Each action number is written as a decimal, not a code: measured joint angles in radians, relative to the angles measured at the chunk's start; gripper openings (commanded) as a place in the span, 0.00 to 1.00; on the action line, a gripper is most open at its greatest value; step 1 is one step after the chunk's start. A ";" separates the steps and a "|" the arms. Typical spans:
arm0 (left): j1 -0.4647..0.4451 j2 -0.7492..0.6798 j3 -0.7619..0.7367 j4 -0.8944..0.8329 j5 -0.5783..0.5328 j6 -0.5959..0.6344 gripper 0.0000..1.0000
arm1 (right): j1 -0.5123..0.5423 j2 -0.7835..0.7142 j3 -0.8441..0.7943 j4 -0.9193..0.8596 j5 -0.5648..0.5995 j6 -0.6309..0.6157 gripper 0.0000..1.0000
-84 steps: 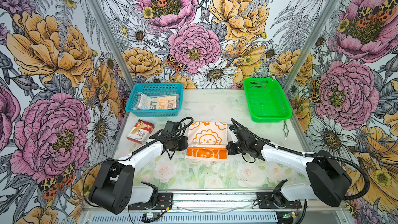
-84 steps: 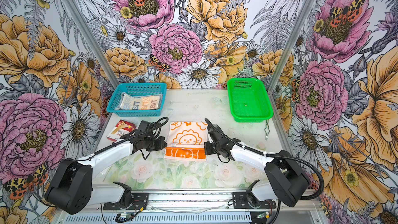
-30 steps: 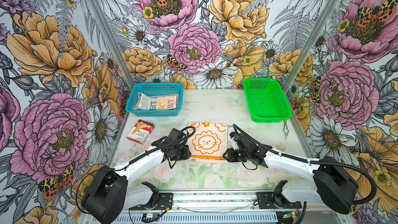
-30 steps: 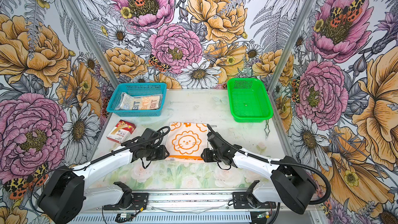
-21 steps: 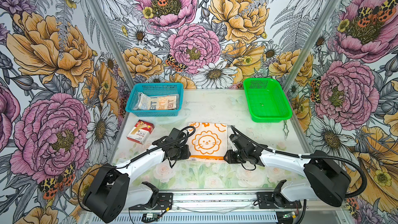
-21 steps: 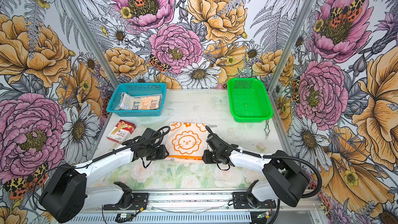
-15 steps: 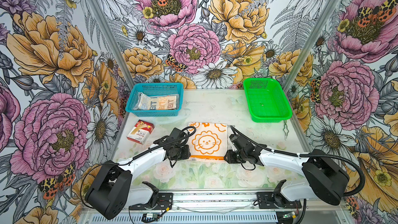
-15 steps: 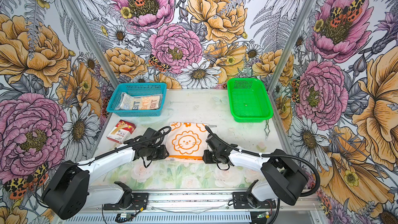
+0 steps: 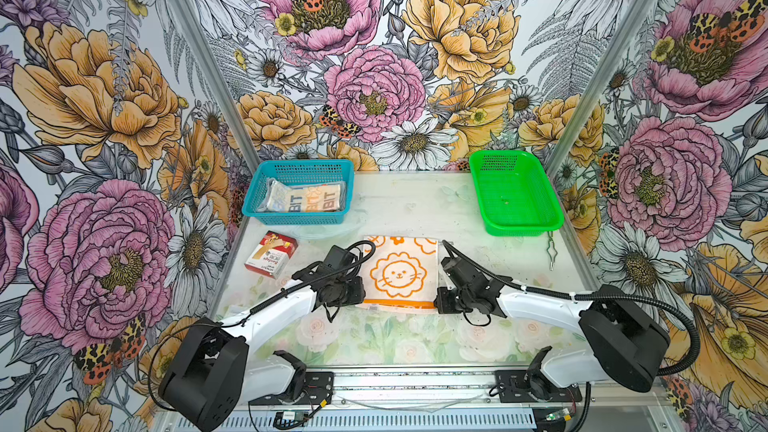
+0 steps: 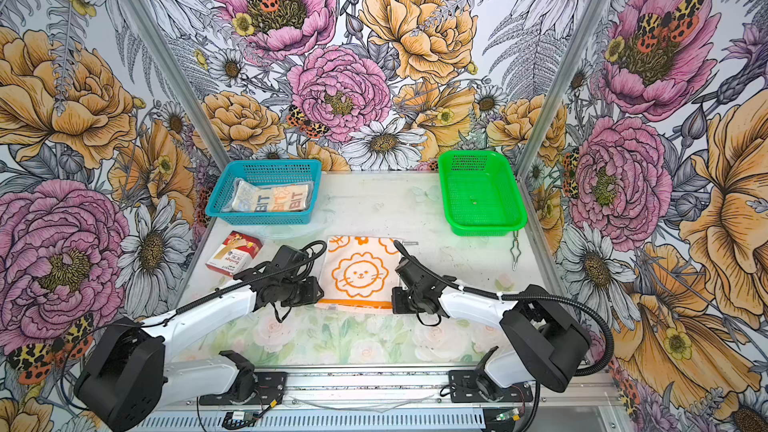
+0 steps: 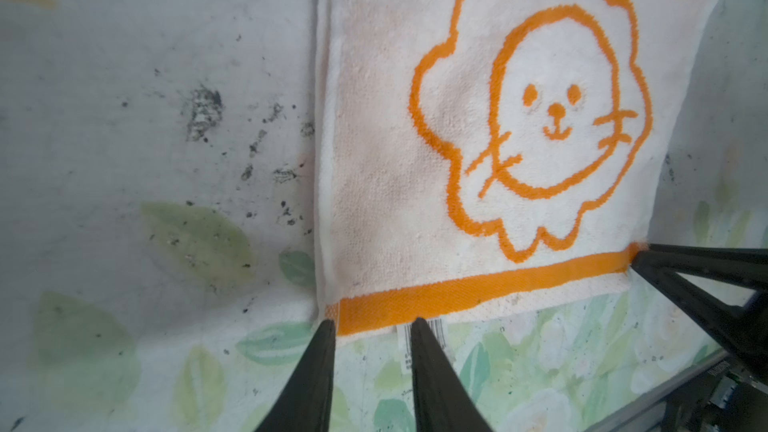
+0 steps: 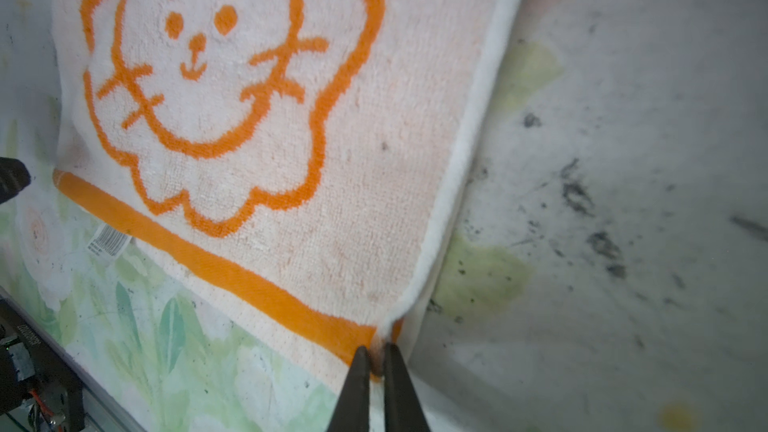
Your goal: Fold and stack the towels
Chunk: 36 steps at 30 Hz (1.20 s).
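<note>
A small towel, white with an orange lion face and an orange band, lies flat at the middle of the table. My left gripper is at its near left corner. Its fingers stand apart, astride the end of the orange band and a barcode label. My right gripper is shut on the near right corner, pinching the end of the band. A cream towel with "BIT" lettering showing lies in the blue basket.
A green basket stands at the back right. A red-and-white box lies left of the left arm. A small metal clip lies near the right wall. The table has a flower print along its front.
The towel's near part, folded over earlier, now lies flat. The right jaws have closed on the near right corner. The left jaws have stayed apart at the near left corner.
</note>
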 measured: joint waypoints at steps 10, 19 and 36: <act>0.013 -0.001 -0.004 -0.008 -0.008 0.002 0.34 | 0.000 0.000 0.047 -0.019 0.000 0.000 0.17; 0.016 0.019 -0.004 -0.006 -0.011 0.015 0.00 | 0.000 0.019 0.053 -0.028 0.000 -0.007 0.00; 0.017 -0.012 -0.004 -0.006 -0.011 0.013 0.00 | 0.000 -0.002 0.077 -0.061 0.000 -0.008 0.00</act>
